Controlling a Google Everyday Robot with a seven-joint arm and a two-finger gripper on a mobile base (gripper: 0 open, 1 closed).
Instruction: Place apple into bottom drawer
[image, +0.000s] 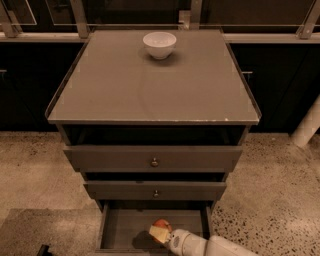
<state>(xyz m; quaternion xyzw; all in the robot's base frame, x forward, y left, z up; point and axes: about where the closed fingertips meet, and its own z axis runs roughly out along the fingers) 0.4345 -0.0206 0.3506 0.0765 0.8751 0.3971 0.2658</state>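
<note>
The bottom drawer (125, 227) is pulled open at the foot of the cabinet, showing its plank floor. My gripper (160, 232) reaches in from the lower right on a white arm and is shut on the apple (161, 224), a small red-orange fruit. The apple sits low inside the drawer, right of its middle, close to the floor. I cannot tell if it touches the floor.
A white bowl (159, 44) stands at the back of the cabinet top (150, 85). The two upper drawers (154, 160) with round metal knobs are slightly out. Speckled floor lies on both sides. A white post (307, 125) stands at the right.
</note>
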